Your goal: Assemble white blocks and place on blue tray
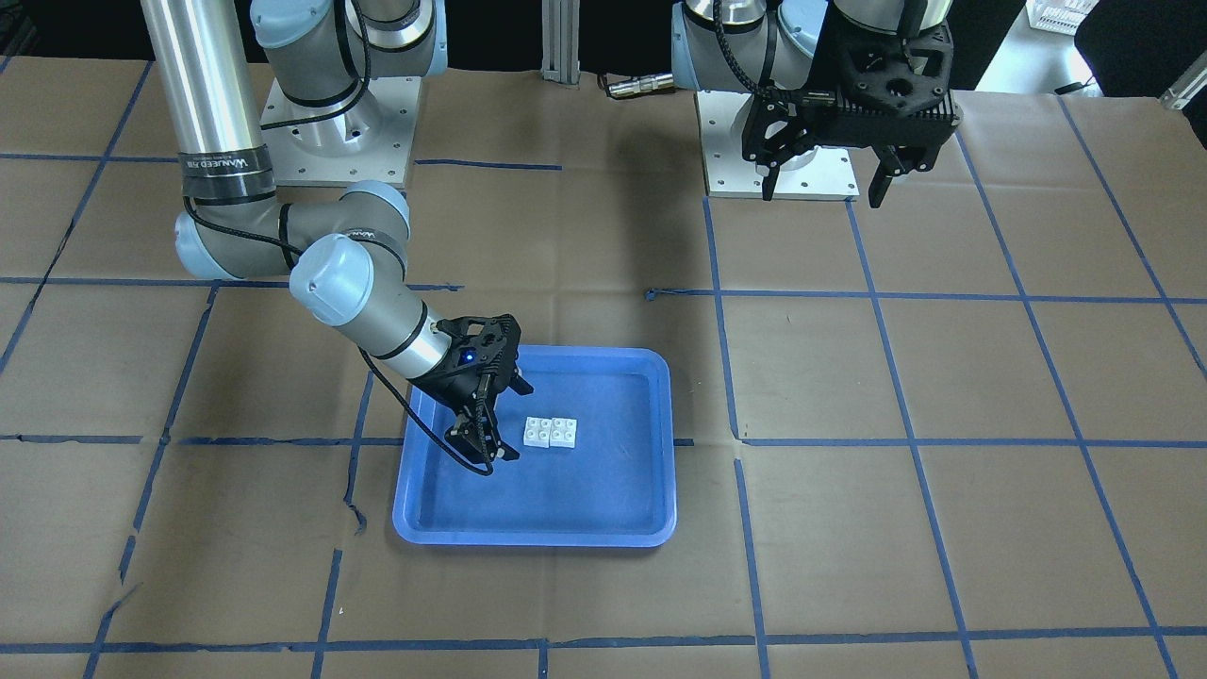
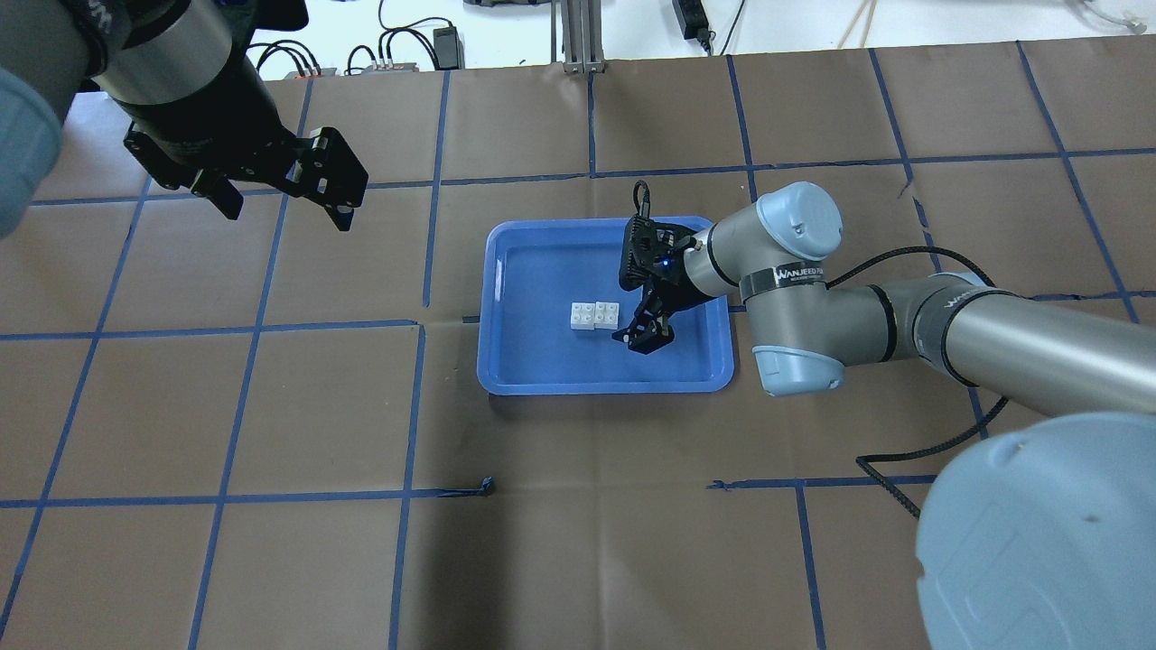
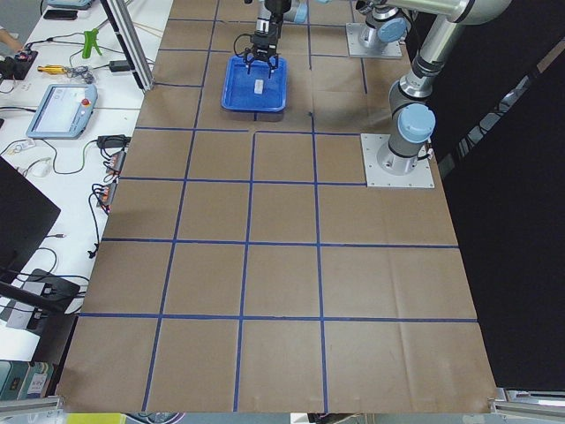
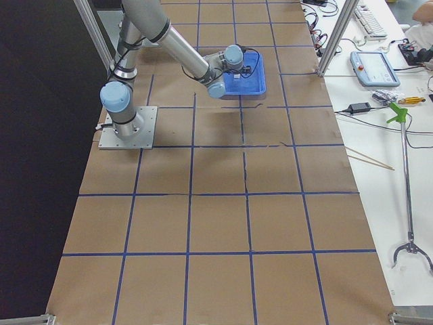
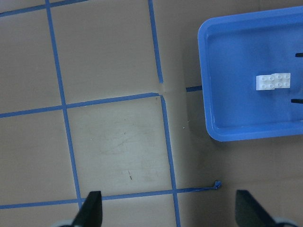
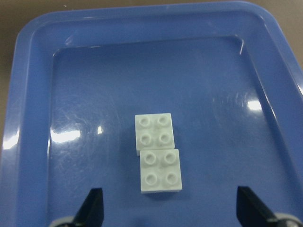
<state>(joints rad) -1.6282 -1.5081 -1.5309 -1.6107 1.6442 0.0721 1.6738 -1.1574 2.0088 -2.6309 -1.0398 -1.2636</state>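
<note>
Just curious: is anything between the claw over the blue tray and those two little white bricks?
Nothing visible: the open right gripper hangs beside the two small white plastic bricks on the large blue plastic tray.

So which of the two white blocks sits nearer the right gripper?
The block lower in the right wrist view, next to the right gripper; the other block lies beyond it.

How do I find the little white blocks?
Look for the big blue tray on the brown table. Near its middle lie two white blocks, side by side and touching. They are the only white, studded things there.
</note>
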